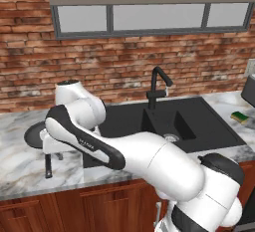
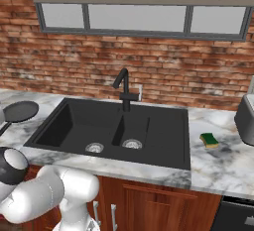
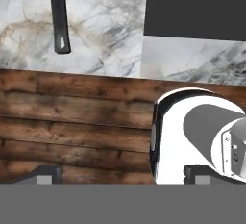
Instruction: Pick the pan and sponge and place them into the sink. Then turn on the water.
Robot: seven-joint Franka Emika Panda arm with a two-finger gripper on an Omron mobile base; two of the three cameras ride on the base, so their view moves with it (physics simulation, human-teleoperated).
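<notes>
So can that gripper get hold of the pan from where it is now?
Probably yes. The gripper is open and hangs over the floor just in front of the counter where the pan lies. The pan's handle lies bare on the marble ahead of the fingertips, with nothing on or beside it.

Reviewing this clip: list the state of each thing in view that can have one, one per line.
pan: on the counter left of the sink, not held
sponge: on the counter right of the sink, untouched
sink: both basins empty
faucet: off, no water running
gripper: open, holding nothing
</notes>
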